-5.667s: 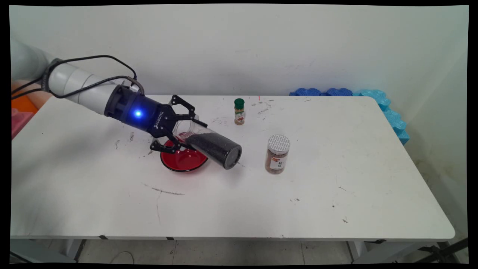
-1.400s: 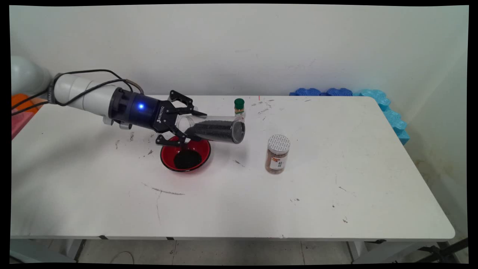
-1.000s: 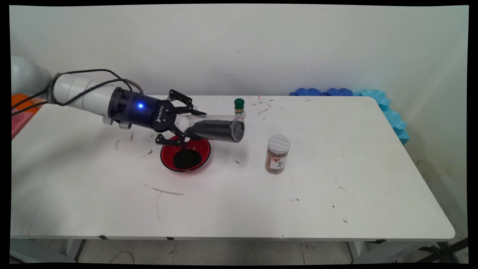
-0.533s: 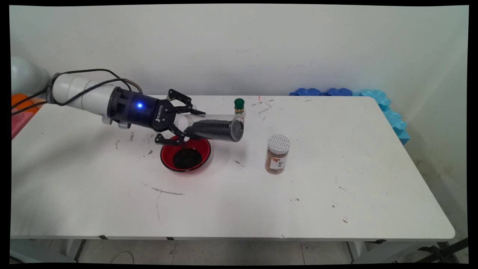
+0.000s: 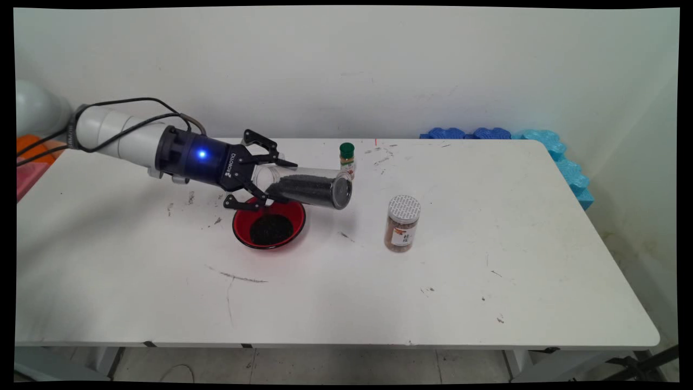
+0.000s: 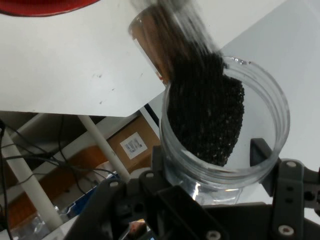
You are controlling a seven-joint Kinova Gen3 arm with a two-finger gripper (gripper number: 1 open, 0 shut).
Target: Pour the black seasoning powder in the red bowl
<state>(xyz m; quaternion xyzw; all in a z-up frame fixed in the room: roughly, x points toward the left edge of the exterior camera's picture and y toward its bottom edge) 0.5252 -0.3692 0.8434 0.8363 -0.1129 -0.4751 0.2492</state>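
My gripper (image 5: 277,182) is shut on a clear jar (image 5: 311,187) of black granules, near its open mouth. The jar lies almost level above the table, its closed base pointing right and slightly down. Just below its mouth stands a red bowl (image 5: 240,232) with a heap of black granules (image 5: 270,229) in it. In the hand view the jar (image 6: 225,125) fills the middle, the granules spilling out over its rim, and my gripper (image 6: 209,162) clamps its rim. The red bowl (image 6: 45,5) shows at the top left edge.
A small green-capped spice bottle (image 5: 347,160) stands behind the jar's base. A brown jar with a white lid (image 5: 403,223) stands to the right of the bowl. Blue foam (image 5: 557,157) lines the table's back right corner. Orange and pink items (image 5: 30,162) sit at the left edge.
The bowl, empty 5.7 s ago, now holds black granules. The jar rose from a steep downward slant to near level; over the last second its base dipped slightly.
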